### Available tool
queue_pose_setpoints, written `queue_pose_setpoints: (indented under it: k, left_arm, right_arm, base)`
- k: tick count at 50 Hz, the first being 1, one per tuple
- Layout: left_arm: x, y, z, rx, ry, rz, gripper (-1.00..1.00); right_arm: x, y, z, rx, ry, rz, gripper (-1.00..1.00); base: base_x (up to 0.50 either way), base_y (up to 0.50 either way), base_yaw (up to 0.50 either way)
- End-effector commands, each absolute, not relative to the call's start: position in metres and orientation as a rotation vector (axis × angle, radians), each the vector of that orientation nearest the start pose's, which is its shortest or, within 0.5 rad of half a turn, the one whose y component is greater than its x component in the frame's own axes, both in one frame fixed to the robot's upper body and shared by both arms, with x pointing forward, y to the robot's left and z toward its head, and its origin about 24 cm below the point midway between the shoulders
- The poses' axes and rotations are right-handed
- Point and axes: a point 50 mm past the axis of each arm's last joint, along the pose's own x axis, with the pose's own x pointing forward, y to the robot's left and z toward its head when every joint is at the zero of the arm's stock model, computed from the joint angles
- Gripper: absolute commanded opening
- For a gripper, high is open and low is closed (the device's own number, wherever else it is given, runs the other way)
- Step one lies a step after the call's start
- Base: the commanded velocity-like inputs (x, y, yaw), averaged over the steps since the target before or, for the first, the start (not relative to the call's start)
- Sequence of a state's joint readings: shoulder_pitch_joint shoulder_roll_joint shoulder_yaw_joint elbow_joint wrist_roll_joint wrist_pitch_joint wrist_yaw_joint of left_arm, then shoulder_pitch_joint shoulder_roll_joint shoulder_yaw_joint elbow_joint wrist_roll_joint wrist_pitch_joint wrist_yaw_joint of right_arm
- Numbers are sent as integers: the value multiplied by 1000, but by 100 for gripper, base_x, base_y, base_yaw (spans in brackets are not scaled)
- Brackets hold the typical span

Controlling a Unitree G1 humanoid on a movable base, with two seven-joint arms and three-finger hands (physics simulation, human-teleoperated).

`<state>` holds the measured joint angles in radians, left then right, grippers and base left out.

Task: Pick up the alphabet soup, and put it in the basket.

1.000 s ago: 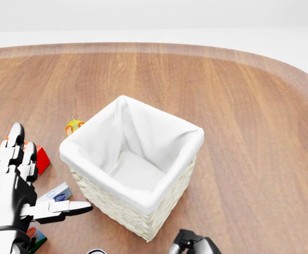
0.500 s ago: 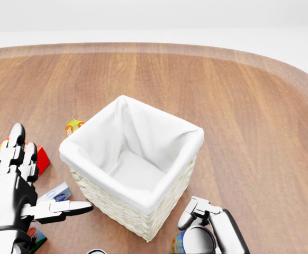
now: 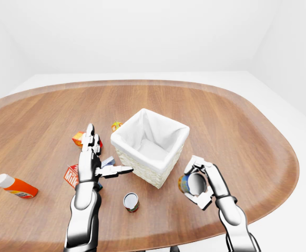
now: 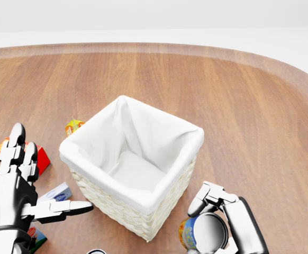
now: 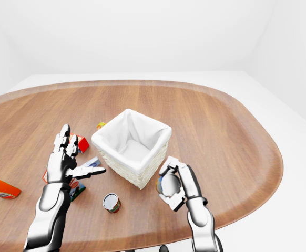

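Observation:
The alphabet soup can (image 4: 186, 232), silver lid toward me, is held in my right hand (image 4: 211, 225), whose fingers (image 4: 208, 193) close round it. It hangs just right of and below the basket's nearest corner in the head view, above the table. The basket (image 4: 117, 209) is square wicker with a white cloth liner, and its inside shows only the liner. My left hand (image 4: 48, 174) is open with fingers spread, left of the basket and above small boxes.
A second can (image 3: 131, 201) stands on the wooden table (image 3: 237, 121) below the basket. A red carton (image 3: 71, 175), a red box (image 4: 39, 157), a blue-white box (image 4: 56, 193) and a small orange pack (image 4: 73, 126) lie left of the basket. An orange bottle (image 3: 14, 186) lies far left.
My right hand has risen into the head view from the bottom edge with the can, coming up beside the basket's near right corner. The left hand has not moved.

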<state>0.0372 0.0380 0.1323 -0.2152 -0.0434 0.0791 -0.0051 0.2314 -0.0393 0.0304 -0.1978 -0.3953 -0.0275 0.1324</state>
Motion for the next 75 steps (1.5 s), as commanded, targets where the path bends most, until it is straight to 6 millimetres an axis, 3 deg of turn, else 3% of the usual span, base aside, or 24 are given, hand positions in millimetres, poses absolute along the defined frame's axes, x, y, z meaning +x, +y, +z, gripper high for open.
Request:
queue_pose_setpoints:
  k: [1, 16, 22, 27, 30, 39, 57, 75]
  left_arm:
    - [244, 189, 76, 9, -104, 128, 100]
    - [243, 188, 76, 12, -103, 126, 100]
    - [243, 188, 76, 13, -101, 126, 100]
    - [243, 188, 76, 13, -101, 126, 100]
    - [244, 188, 75, 13, -99, 126, 100]
    - [244, 187, 74, 15, -98, 126, 100]
    - [244, 187, 75, 15, -98, 127, 100]
    - [244, 188, 74, 17, -98, 128, 100]
  right_arm:
    - [205, -158, 61, -403, -37, 84, -100]
    - [197, -155, 92, -371, -124, 72, -100]
    - [193, -156, 113, -346, -216, 54, -100]
    - [193, -156, 115, -346, -223, 57, -100]
    - [189, -149, 130, -340, -297, 72, -100]
    - [188, -146, 149, -340, -393, 78, -100]
    - [198, -137, 169, -373, -504, 79, -100]
    - [223, -128, 168, -394, -504, 86, -100]
  base:
    - [0, 0, 0]
    - [0, 0, 0]
    - [0, 0, 0]
    - [0, 0, 0]
    - [0, 0, 0]
    - [0, 0, 0]
    - [0, 0, 0]
    - [0, 0, 0]
